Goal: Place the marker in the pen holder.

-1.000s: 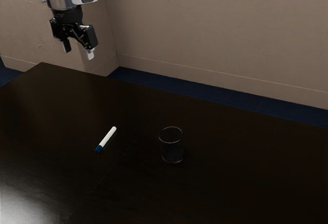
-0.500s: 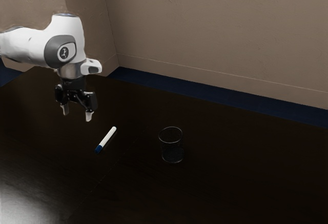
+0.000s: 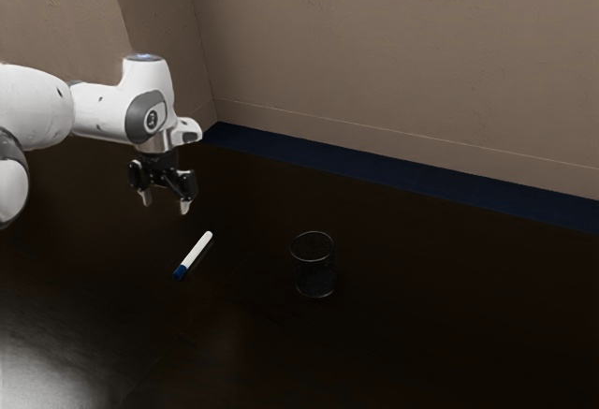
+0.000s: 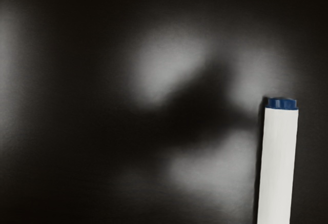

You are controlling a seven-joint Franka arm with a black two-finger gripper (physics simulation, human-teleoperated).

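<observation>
High over the dark table, my gripper is open, its two fingers well apart with nothing between them. The white marker lies flat below it, a little towards the exterior view's right, with its blue end nearer the camera. In the wrist view, part of the marker appears as a white barrel with a blue end. A clear, glass-like pen holder stands upright to the exterior view's right of the marker, apart from it.
The dark tabletop stretches under both objects and beyond the pen holder. Behind the table are a strip of blue floor and a plain brown wall.
From high at the upper left of the exterior view, my open gripper has come down and shifted towards that view's right, nearer the marker. The marker and pen holder have stayed put.
</observation>
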